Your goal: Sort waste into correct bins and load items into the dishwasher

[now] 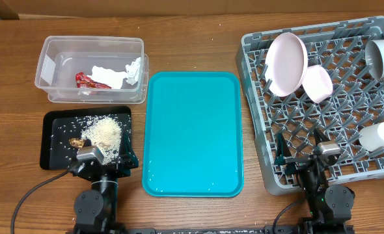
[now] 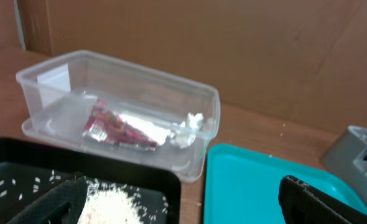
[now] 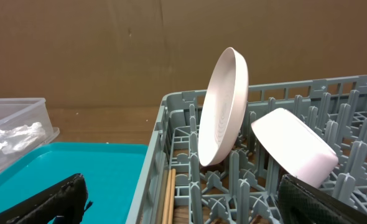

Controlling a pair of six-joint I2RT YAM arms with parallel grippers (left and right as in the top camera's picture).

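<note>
At the upper left of the overhead view a clear bin [image 1: 91, 39] is seen, holding a red wrapper [image 1: 88, 80] and crumpled white paper [image 1: 117, 75]. Below it, a black tray [image 1: 54, 123] carries a heap of rice [image 1: 104, 132]. The left gripper [image 1: 103, 162] is placed at that tray's lower right corner, its fingers spread wide with nothing between them. In the centre lies the teal tray [image 1: 192, 130], bare except for a few stray grains, and its long axis runs from top to bottom of the frame. At the right, the grey rack [image 1: 348, 123] holds a pink plate [image 1: 286, 63], a pink bowl [image 1: 317, 83], a grey cup [image 1: 381, 57] and a white cup [image 1: 379, 135]. The right gripper [image 1: 301, 151] is poised over the rack's lower left corner, likewise spread and empty. The teal tray is judged the one piece left to load. It lies between both claws, and the left one is the nearer, just beside its lower left corner.
</note>
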